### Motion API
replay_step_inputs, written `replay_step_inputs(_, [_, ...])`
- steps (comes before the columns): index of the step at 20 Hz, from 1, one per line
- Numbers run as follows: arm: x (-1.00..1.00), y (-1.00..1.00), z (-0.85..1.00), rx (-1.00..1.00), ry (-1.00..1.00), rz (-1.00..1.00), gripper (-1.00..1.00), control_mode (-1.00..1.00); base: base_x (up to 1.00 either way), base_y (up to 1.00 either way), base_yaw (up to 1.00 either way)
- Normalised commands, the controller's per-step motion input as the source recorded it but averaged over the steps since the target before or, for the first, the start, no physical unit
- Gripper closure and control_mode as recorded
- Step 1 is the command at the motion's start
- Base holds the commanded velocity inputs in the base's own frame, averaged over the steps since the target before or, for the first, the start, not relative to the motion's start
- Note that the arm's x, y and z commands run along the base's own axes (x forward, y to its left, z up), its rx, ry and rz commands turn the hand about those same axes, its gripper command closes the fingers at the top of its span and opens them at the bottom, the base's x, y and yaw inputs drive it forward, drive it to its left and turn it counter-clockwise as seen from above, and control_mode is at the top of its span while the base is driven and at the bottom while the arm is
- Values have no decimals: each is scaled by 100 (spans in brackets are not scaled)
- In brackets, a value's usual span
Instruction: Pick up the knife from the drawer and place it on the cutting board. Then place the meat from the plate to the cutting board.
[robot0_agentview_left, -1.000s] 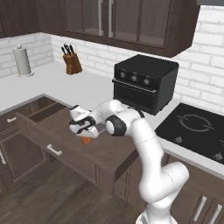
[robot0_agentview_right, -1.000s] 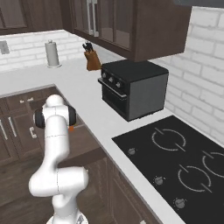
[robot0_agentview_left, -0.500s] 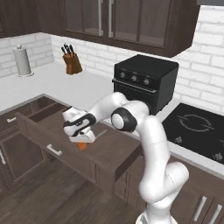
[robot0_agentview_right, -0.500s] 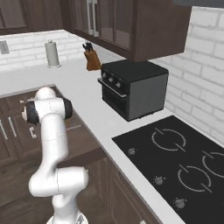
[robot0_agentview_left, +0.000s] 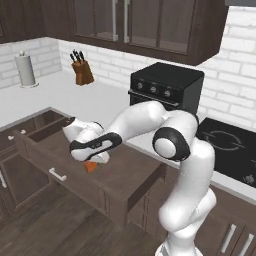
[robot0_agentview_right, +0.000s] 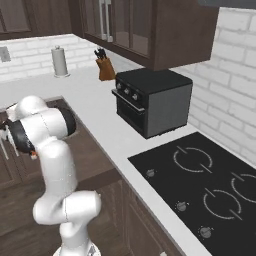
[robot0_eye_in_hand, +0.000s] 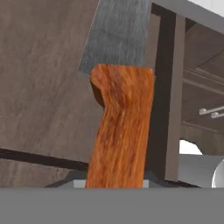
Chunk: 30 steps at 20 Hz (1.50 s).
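Observation:
The dark brown drawer (robot0_agentview_left: 75, 182) stands pulled out from under the counter, also seen as the drawer (robot0_agentview_right: 92, 150) from the right. My gripper (robot0_agentview_left: 93, 159) hangs low over its inside, pointing down. The knife's orange handle (robot0_agentview_left: 90, 167) pokes out just beneath the hand. In the hand view the knife (robot0_eye_in_hand: 120, 131) is very close. Its orange handle runs down into my gripper (robot0_eye_in_hand: 116, 181) and its silvery blade points away over the drawer floor. The jaws look shut on the handle. The cutting board, the plate and the meat are out of view.
A black oven (robot0_agentview_left: 167, 87) sits on the white counter (robot0_agentview_left: 100, 100) behind the arm, and a black cooktop (robot0_agentview_left: 225, 145) lies to its right. A brown knife block (robot0_agentview_left: 82, 72) and a paper towel roll (robot0_agentview_left: 26, 70) stand at the back left.
The hand has swung left over the drawer and dropped a little, and the orange handle has moved along with it. The elbow now reaches further right.

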Motion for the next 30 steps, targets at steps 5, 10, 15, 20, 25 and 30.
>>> replay_step_inputs(5, [-84,-35,100,0,-20,4,100,-100,0,0,0])
replay_step_inputs(10, [-54,-60,100,3,-5,0,100,-100,0,0,0])
replay_step_inputs(15, [-39,-81,94,17,2,-2,100,-100,0,0,0])
replay_step_inputs(20, [-65,-65,47,13,0,0,100,-100,0,0,0])
replay_step_inputs(25, [-54,-56,20,13,1,0,100,-100,0,0,0])
replay_step_inputs(30, [-38,-9,0,2,5,-3,100,-100,0,0,0])
